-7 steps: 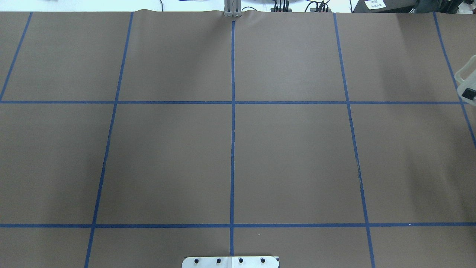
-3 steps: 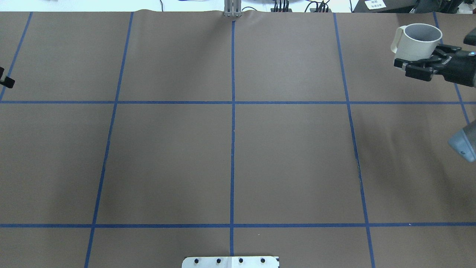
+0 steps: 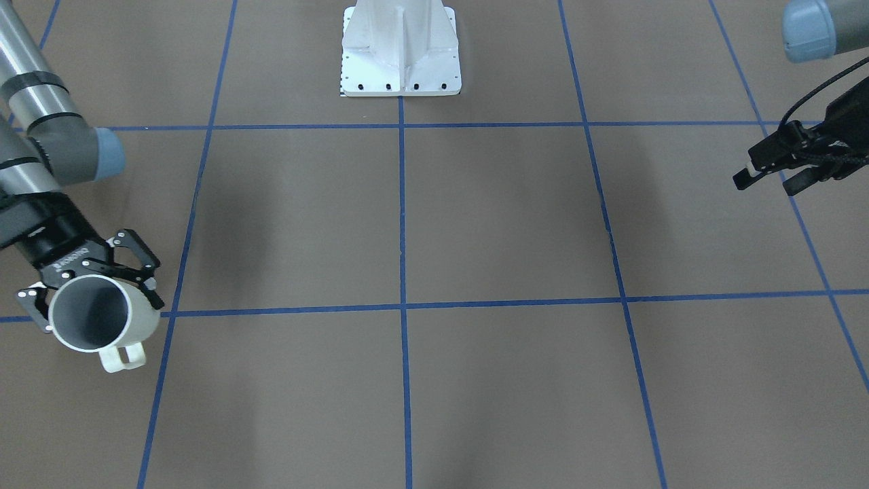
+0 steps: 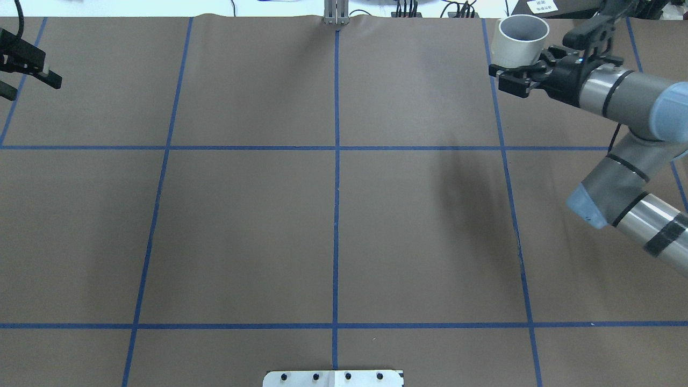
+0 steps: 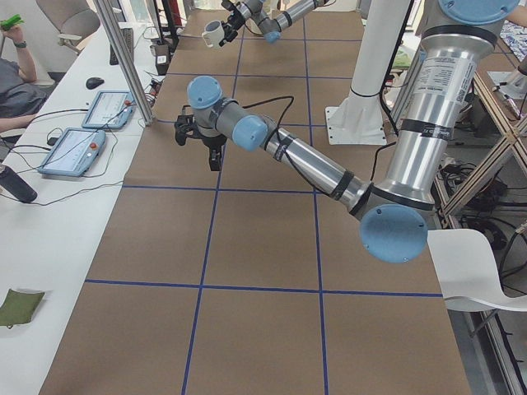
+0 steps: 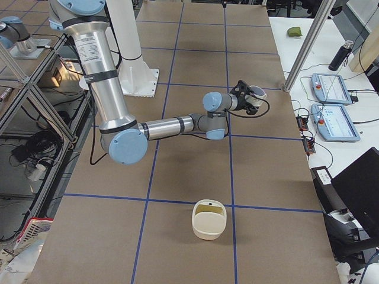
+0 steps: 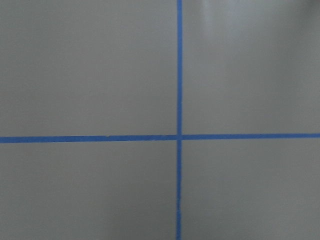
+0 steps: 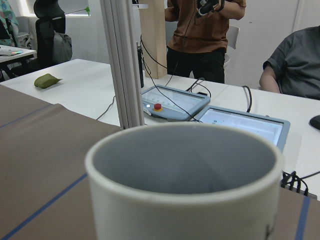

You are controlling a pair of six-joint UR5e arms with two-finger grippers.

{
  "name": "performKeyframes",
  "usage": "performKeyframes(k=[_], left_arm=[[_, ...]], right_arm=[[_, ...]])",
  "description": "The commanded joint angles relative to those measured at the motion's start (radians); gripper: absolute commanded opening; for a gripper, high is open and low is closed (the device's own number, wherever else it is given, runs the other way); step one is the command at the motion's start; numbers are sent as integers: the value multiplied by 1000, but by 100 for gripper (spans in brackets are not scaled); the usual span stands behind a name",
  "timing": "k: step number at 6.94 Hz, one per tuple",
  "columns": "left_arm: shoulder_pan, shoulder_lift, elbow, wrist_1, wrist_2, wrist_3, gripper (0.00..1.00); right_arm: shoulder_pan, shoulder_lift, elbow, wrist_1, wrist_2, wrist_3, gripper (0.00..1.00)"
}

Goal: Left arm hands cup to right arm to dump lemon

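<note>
Holding the cup (image 4: 517,51): right arm (image 4: 618,92), jaws pinching its lower wall
Cup: upright, mouth up, grey inside, raised off the bench (image 4: 242,226) near its far right corner
Opposite: left arm (image 5: 305,160), jaws spread, hanging above the bench's left edge toward the far corner

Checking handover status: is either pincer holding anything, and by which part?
Right pincer holds the cup by its lower body, handle free. Left pincer is empty.

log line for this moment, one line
right end effector: shut on cup, upright | left end effector: open, empty | lemon: not seen in cup
</note>
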Motion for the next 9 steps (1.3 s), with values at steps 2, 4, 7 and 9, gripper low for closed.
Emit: performKeyframes(k=[2, 4, 7, 9], left_arm=[[137, -222, 74, -7, 4, -379, 100], [204, -356, 147, -9, 6, -507, 100], [248, -456, 250, -138, 10, -679, 100], [259, -470, 302, -239, 10, -791, 100]], right_arm=[[-217, 182, 3, -280, -351, -196, 31], [-302, 294, -7, -389, -510, -218, 31], [-360, 374, -7, -472, -582, -226, 32], [-403, 388, -7, -472, -633, -226, 32]])
